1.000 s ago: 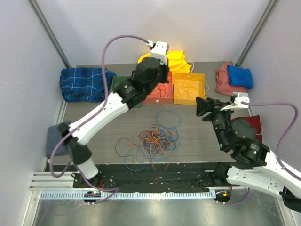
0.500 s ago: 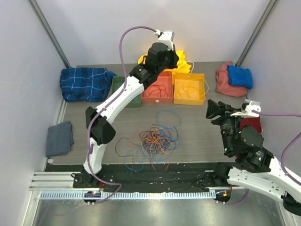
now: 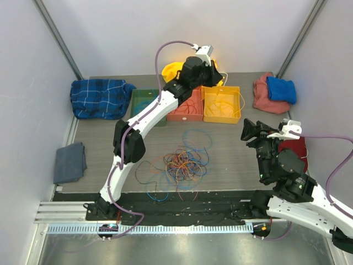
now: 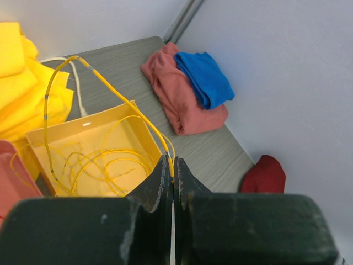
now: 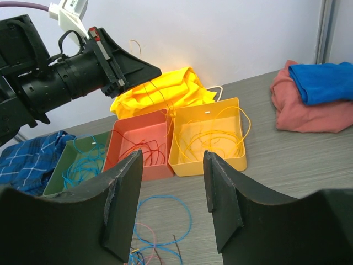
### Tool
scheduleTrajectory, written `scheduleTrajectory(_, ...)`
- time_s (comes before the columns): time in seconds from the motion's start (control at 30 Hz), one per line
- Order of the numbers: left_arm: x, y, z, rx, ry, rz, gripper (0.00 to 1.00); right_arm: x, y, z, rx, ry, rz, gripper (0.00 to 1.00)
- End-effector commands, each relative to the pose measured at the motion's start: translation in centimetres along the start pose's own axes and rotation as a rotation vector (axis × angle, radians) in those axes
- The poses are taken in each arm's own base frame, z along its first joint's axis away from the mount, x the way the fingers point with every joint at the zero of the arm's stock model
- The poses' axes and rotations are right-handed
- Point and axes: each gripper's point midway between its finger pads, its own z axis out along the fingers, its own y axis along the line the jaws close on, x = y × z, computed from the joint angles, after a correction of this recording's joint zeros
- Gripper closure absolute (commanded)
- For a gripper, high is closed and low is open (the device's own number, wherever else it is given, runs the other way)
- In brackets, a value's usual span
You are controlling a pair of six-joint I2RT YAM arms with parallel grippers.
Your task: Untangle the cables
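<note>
Beginning at the left of the overhead view, the left arm has swung to the right during the last second. It was above the red tray (image 3: 185, 113) and now it reaches over the yellow tray (image 3: 222, 110) in the upper middle of the frame. The green tray (image 3: 144, 102) stands just left of these two.

I judge that one sorted strand has arrived at the tray of its own colour, so the step in hand is probably to let it go.

In the left wrist view the left end effector (image 4: 171, 165) is fully closed, and a yellow cable (image 4: 149, 131) is pinched between its tips. From there the cable rises to the upper left and loops down into the tray, so part of it already lies inside.

The rest of the cables (image 3: 179, 163) are a mixed heap on the counter (image 3: 231, 160) in the lower middle, well apart from both arms.

At the right, the right end effector (image 5: 172, 165) has drawn back a little. Its jaws stand apart and hold nothing.
</note>
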Motion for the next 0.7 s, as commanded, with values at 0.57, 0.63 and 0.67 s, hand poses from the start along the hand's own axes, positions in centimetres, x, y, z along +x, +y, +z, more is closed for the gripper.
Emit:
scheduleTrajectory(0.57,-1.4,-4.5,1.0,0.179,-0.092,-0.022,1.0,-1.0,-0.7,0.1,0.031,-0.047,0.006,0.44)
scheduleTrajectory(0.63,-0.5,-2.9,2.2,0.155,-0.084,-0.058,1.0,-1.0,-0.8,0.1,0.035,-0.047,0.0,0.44)
scheduleTrajectory(0.67,0.3,-2.0,2.6,0.133,-0.063,-0.073,1.0,-0.9,-0.8,0.1,0.036,-0.046,-0.004,0.44)
